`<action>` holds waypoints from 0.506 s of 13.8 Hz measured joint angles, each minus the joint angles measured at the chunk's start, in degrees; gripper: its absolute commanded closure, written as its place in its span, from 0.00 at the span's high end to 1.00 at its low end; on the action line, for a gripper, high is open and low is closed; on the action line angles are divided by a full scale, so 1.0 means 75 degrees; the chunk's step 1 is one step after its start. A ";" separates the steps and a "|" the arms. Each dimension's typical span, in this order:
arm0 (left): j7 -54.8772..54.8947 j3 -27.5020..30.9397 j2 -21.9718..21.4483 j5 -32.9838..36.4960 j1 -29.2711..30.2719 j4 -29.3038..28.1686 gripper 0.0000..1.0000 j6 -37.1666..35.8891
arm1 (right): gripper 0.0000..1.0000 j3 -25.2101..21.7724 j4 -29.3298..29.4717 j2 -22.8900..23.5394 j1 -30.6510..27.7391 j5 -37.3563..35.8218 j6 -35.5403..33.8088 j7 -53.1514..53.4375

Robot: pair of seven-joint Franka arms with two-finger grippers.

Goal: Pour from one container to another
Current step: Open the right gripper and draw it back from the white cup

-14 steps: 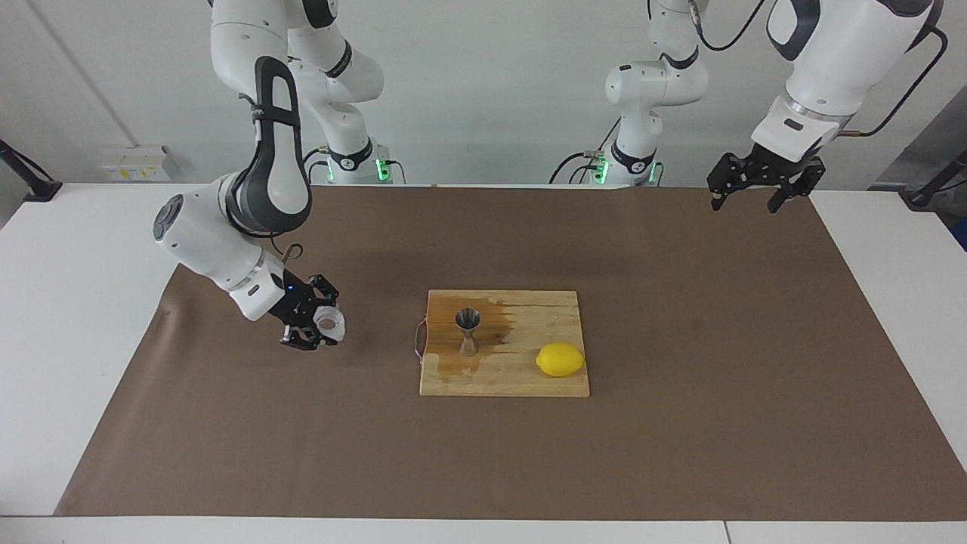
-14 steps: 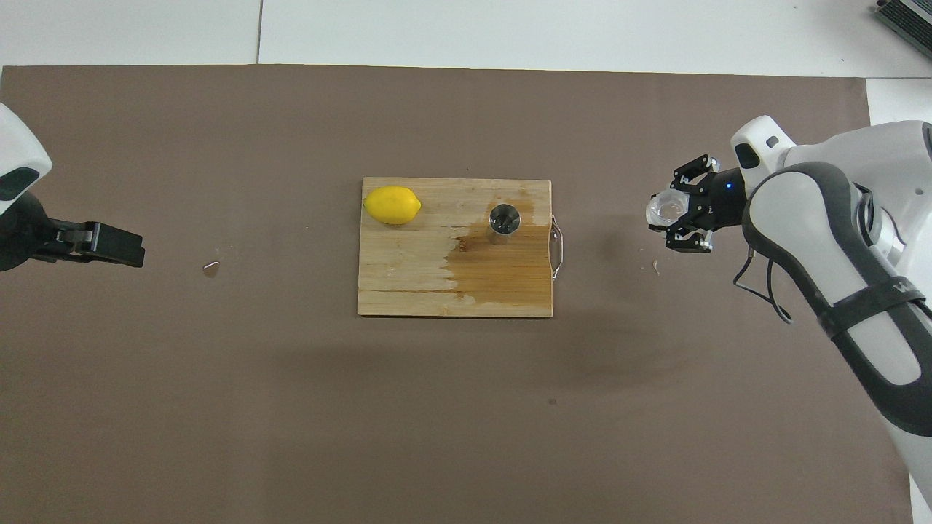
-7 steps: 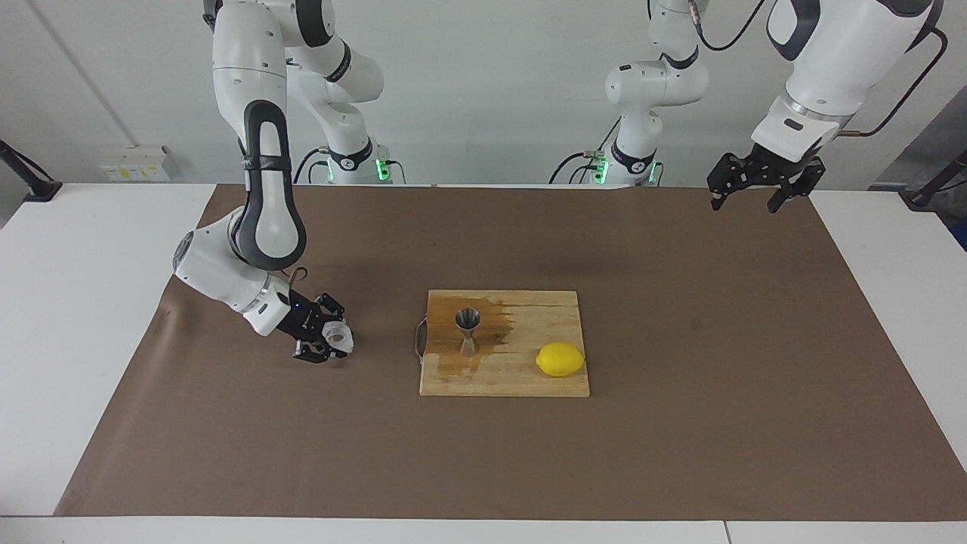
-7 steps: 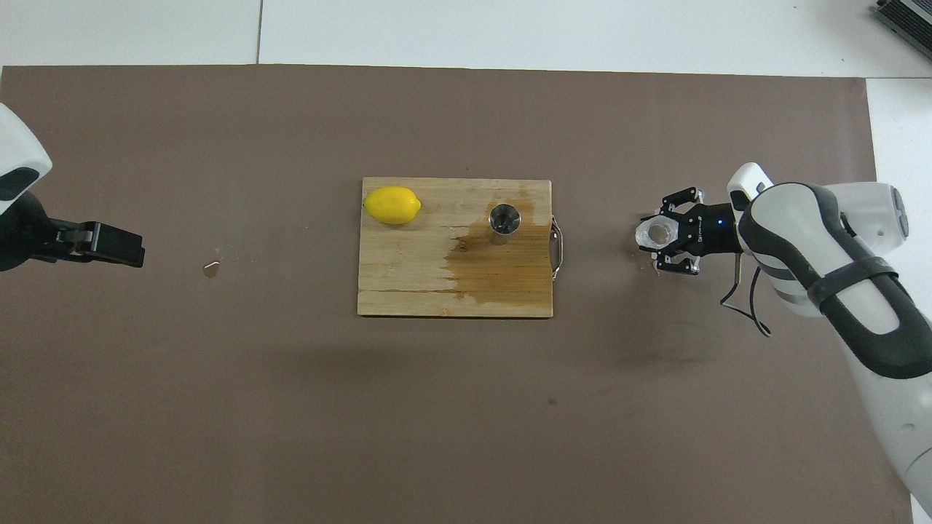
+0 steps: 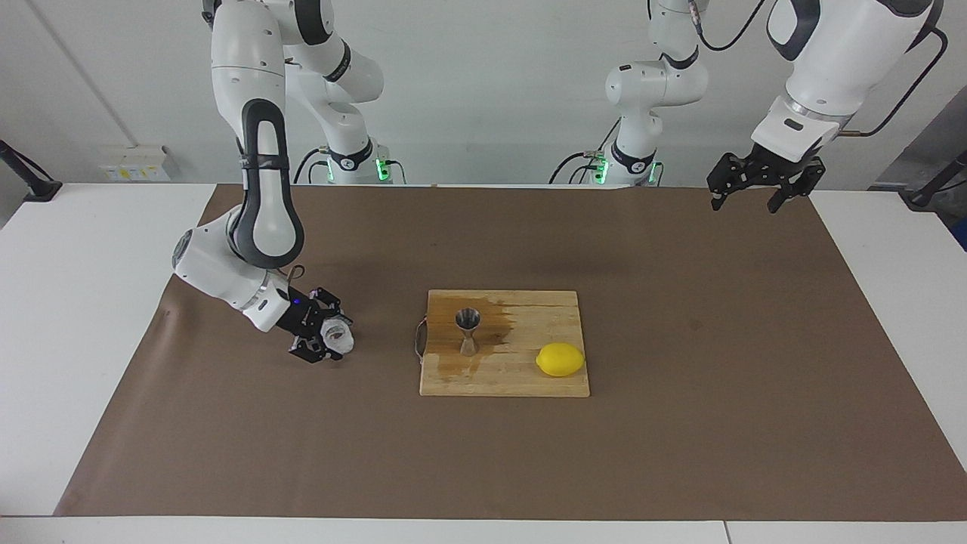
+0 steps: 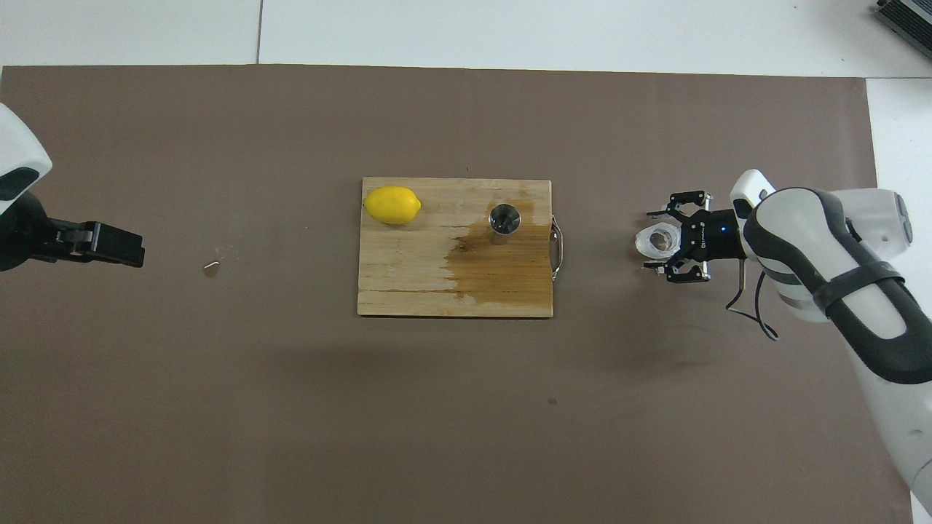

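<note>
Yellow lemon (image 5: pixel 560 360), shiny steel jigger (image 5: pixel 468 329), pale wooden board (image 5: pixel 529 381) stained darker brown, brown paper (image 5: pixel 680 423)

A white table (image 5: pixel 68 302) carries a broad brown paper sheet (image 5: pixel 680 438). On the sheet lie a wooden cutting board (image 5: pixel 521 381), partly wet-stained, and a textured glass cup (image 5: pixel 337 338) toward the right arm's end.

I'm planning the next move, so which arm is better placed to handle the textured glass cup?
Right. The right gripper is at the glass cup on the brown paper; the left gripper waits raised at its own end.
</note>
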 measured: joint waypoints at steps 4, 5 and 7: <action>0.0000 0.0000 0.0000 0.0000 0.0000 0.0000 1.00 0.0000 | 1.00 0.0018 -0.0007 -0.1072 0.0353 -0.1851 -0.0463 0.2887; 0.0000 0.0000 0.0000 0.0000 0.0000 0.0000 1.00 0.0000 | 1.00 0.0020 -0.0024 -0.1253 0.0443 -0.2341 -0.0506 0.3595; 0.0000 0.0000 0.0000 0.0000 0.0000 0.0000 1.00 0.0000 | 1.00 0.0023 -0.0049 -0.1417 0.0510 -0.3099 -0.0531 0.4770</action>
